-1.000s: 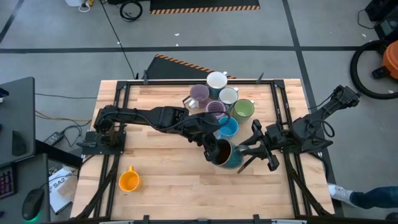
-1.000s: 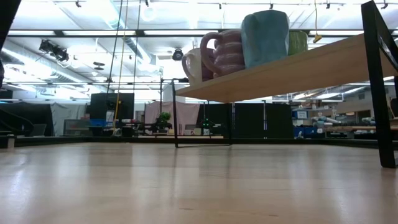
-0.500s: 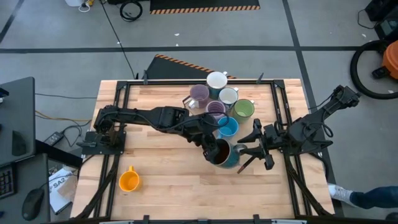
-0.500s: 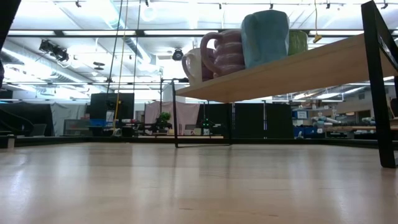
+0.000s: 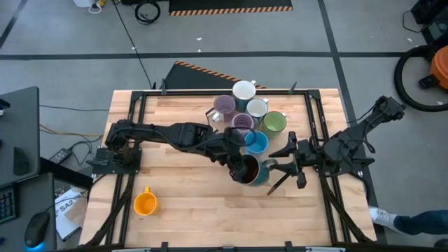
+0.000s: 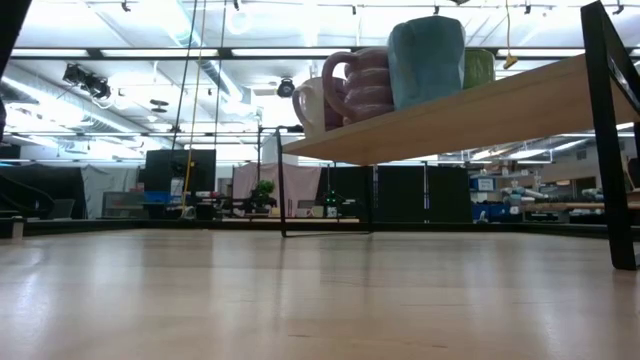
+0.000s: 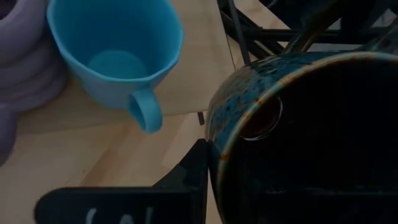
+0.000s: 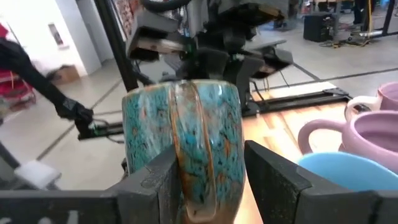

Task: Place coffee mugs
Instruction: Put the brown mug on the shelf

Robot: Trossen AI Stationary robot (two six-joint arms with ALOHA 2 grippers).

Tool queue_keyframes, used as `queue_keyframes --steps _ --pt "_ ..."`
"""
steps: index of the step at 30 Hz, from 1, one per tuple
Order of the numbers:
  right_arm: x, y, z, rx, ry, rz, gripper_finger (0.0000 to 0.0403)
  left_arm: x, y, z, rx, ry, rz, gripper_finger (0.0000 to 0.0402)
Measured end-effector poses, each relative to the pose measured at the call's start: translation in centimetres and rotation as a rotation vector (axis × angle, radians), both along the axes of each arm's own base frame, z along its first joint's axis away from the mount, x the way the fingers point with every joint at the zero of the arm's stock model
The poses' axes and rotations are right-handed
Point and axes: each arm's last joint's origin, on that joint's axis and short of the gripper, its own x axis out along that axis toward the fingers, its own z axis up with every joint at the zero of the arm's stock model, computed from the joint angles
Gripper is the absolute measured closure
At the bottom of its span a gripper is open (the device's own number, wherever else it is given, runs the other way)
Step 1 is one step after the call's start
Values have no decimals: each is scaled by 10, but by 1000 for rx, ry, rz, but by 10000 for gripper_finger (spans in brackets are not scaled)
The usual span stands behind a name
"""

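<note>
The dark mug (image 5: pixel 250 171) is held in the air just beside the blue mug (image 5: pixel 257 143), at the near end of the mug cluster. The left gripper (image 5: pixel 238 164) pinches its rim, one finger inside, steadying it upright. The right gripper (image 5: pixel 280 166) straddles its handle (image 8: pixel 200 155) with fingers (image 8: pixel 273 177) apart, not clamped, probably readying a handover or turn. An orange mug (image 5: pixel 145 202) waits well apart.

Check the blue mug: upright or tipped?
Upright. The blue mug shows its round open mouth from above, and the left wrist view looks down into its empty inside.
</note>
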Motion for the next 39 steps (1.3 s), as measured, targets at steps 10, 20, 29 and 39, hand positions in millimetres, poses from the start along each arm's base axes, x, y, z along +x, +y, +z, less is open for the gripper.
queue_keyframes --steps 10,20,29,39 --pt "-13 -5 -5 29 91 114 229 8 -24 -14 44 -6 67 357" --pt "-18 -7 -14 91 202 105 214 10 -31 -23 71 17 147 357" --pt "-26 -13 -8 103 167 107 167 20 -37 -34 51 -7 203 357" --pt "-31 -14 -11 83 207 136 164 30 -36 -50 95 7 265 358"
